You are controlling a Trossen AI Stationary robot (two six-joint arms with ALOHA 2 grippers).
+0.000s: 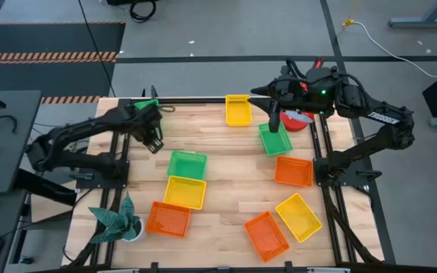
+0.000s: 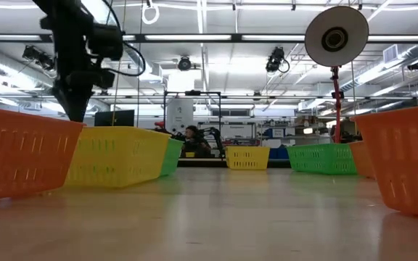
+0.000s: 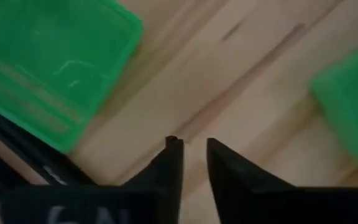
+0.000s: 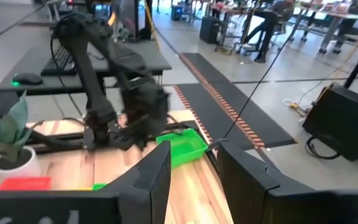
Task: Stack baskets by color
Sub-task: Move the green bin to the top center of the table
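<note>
High view: nine mesh plastic baskets lie scattered, one green basket [image 1: 146, 105] at the far-left table corner — just beside the left gripper [image 1: 155, 142], whose fingers stand slightly parted and empty, probably after a release. Right gripper [image 1: 275, 121] (jaws apart) hangs over another green basket [image 1: 275, 139].

Your table sits in a big open workshop with a grey floor.

Look past the pale wooden tabletop [image 1: 226, 220] and you see a grey concrete floor [image 1: 203, 76] crossed by an orange-and-black striped strip [image 1: 48, 56], with a yellow cable [image 1: 389, 47] trailing near one corner. Rows of long ceiling lights [image 2: 216, 36] brighten the hall. Desks [image 4: 135, 59] stand beyond the table, a person [image 4: 266, 28] sits at a far bench, and a potted plant [image 1: 116, 220] stands at your table's corner.
</note>
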